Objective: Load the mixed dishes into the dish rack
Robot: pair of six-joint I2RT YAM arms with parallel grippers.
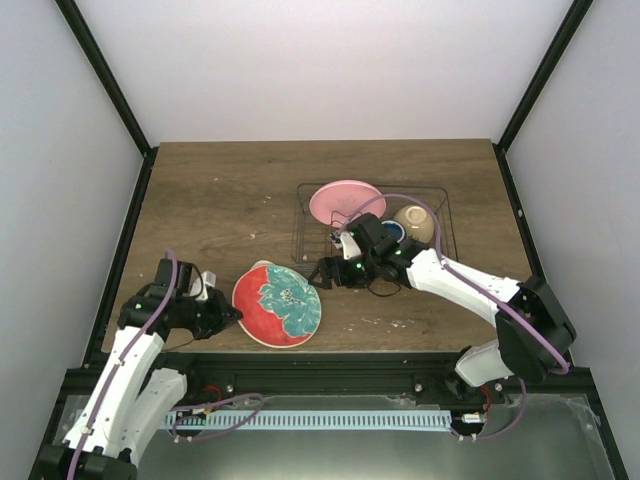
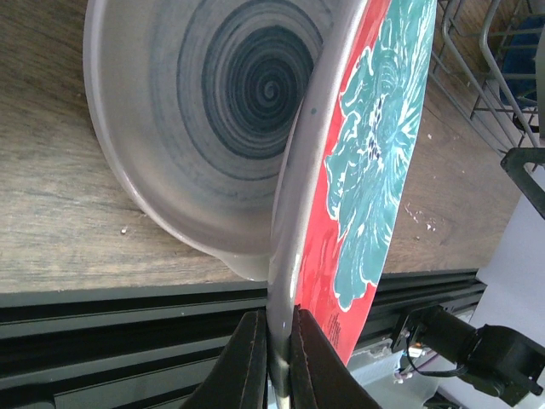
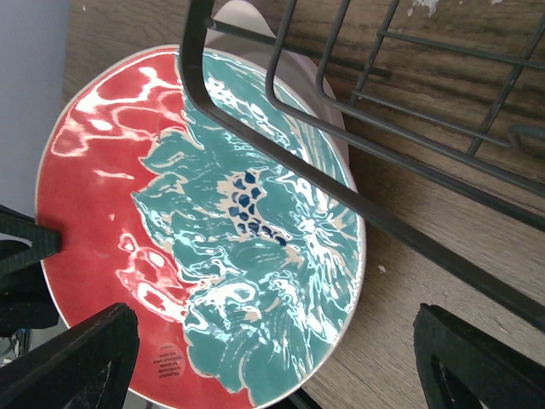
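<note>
Left gripper (image 2: 274,354): fingers pinched shut on the near rim of the red plate with teal flower pattern (image 2: 375,170). The plate is tipped up at a slant and seems to lean on the pale blue-ringed plate (image 2: 213,94), which lies on the table (image 2: 51,213).

Right gripper (image 1: 325,272): jaws spread wide with nothing in them. It faces the red plate's far rim, just beside the near-left corner of the dish rack (image 1: 445,215).

The rack holds the pink plate (image 1: 345,200), small cream bowl (image 1: 414,222) and dark blue mug (image 1: 392,232).

Step in hand, as I read it: passing the red plate across toward the rack.

Next move likely calls for:
- the right jaws to close on the free rim
- the left fingers to let go only once that grip is firm
- the plate to be lifted clear of the rack's wire edge without dragging the ringed plate
</note>
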